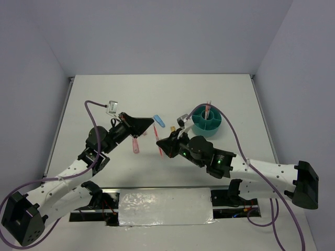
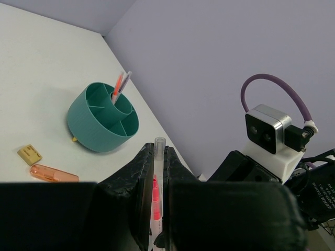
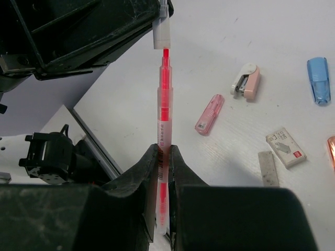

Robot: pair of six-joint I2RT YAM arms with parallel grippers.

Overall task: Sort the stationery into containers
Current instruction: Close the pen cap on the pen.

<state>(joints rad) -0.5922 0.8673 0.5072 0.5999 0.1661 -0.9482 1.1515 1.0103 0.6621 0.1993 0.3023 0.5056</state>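
Both grippers hold one orange-red pen above the table. My right gripper is shut on its barrel. My left gripper is shut on its clear cap end, and in the right wrist view a thin red tip shows between cap and barrel. In the top view the pen hangs between the left gripper and the right gripper. The teal organiser cup stands to the right with two pens upright in one compartment.
On the table lie a pink oblong piece, a pink-and-white piece, a blue piece, a white-grey block, a grey block, an orange piece and a tan block.
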